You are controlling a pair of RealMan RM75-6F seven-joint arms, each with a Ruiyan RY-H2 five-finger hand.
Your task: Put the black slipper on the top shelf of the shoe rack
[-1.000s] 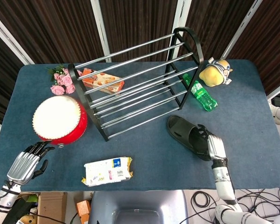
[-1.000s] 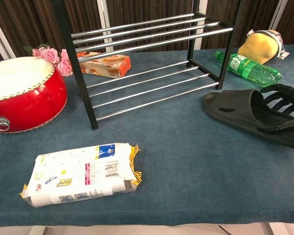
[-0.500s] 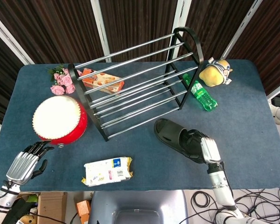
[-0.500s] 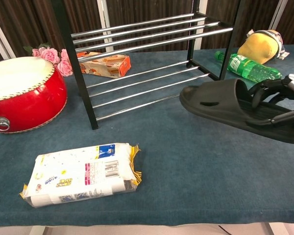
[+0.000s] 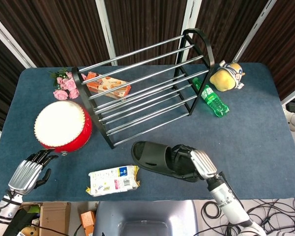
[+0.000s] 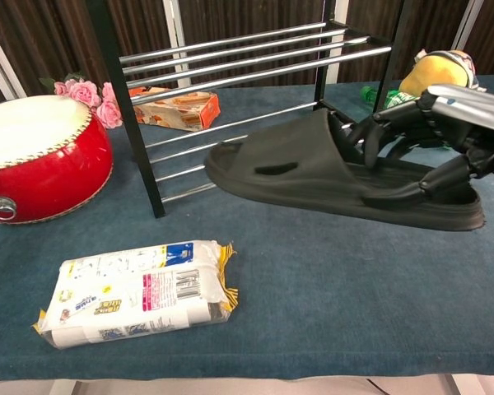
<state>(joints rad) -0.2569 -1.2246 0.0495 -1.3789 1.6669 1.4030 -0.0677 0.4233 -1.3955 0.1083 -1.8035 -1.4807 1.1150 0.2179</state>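
Note:
The black slipper (image 5: 157, 158) hangs in the air in front of the shoe rack (image 5: 142, 78), toe pointing left. My right hand (image 5: 192, 163) grips it at the heel end, fingers along the far side behind the strap and thumb along the near side above the sole. In the chest view the slipper (image 6: 313, 173) fills the middle, lifted off the cloth, with the right hand (image 6: 432, 136) at its right end. The rack's top shelf (image 5: 147, 56) of chrome bars is bare. My left hand (image 5: 27, 174) rests at the near left table edge, holding nothing, fingers loosely apart.
A red drum (image 5: 63, 125) stands left of the rack with pink flowers (image 5: 65, 84) behind it. An orange box (image 5: 108, 86) lies under the rack. A white snack pack (image 5: 113, 179) lies near the front edge. A green bottle (image 5: 211, 100) and plush toy (image 5: 227, 76) sit at right.
My right hand has lifted the slipper off the table and carried it left and up, toward the front of the rack. The left hand has stayed put.

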